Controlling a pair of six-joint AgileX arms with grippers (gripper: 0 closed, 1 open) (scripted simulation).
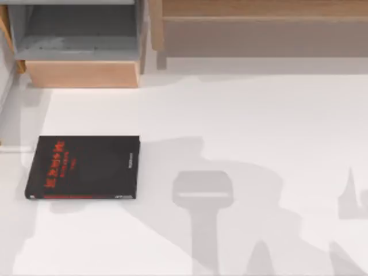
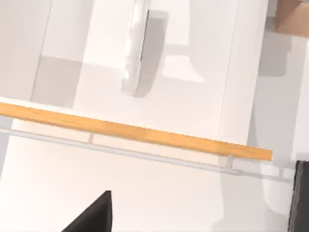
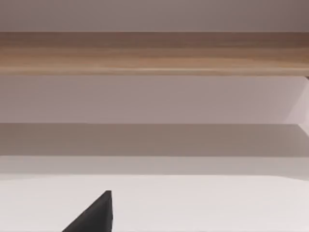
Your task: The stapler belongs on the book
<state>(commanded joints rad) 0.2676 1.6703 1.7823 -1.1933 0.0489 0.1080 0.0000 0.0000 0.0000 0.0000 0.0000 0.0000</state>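
A white table (image 1: 241, 144) carries soft grey shadows. At its far left stands a wooden cabinet (image 1: 80, 73) with a grey open compartment. A long wooden shelf (image 1: 259, 29) runs along the far right.

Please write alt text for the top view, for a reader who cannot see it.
A black book with red characters lies flat on the left side of a white table. Behind it stands an open wooden box with a grey inside, and a wooden shelf runs along the back right.
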